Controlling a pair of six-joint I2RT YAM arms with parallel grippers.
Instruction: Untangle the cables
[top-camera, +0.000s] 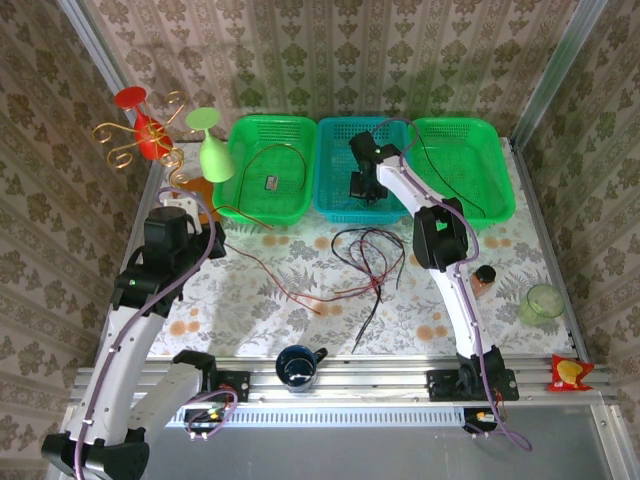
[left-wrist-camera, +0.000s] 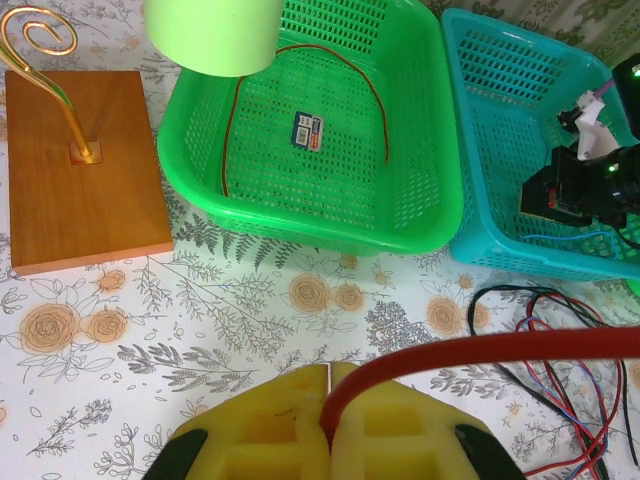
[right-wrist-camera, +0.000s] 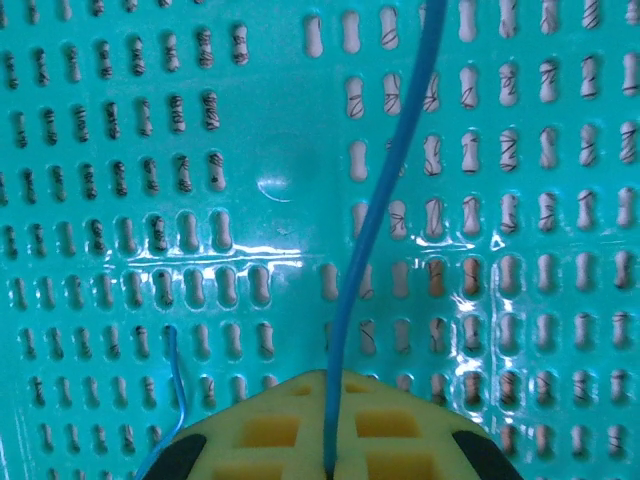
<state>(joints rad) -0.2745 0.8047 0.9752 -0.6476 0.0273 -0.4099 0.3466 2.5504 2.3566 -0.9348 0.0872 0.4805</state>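
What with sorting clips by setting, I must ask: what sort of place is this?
Likely a staged robot test booth, not a home: two arms bolted to a metal rail, wallpapered panels in metal framing, and plastic baskets on a floral tablecloth.

Floral table (top-camera: 420, 310) — 3 baskets (top-camera: 240, 170) at the back, tangled cables (top-camera: 376, 282) mid-table, wooden base (left-wrist-camera: 85, 170) left.

Red cable (left-wrist-camera: 480, 349); blue cable (right-wrist-camera: 335, 380); teal basket (right-wrist-camera: 150, 120); floral tbl (left-wrist-camera: 250, 320).
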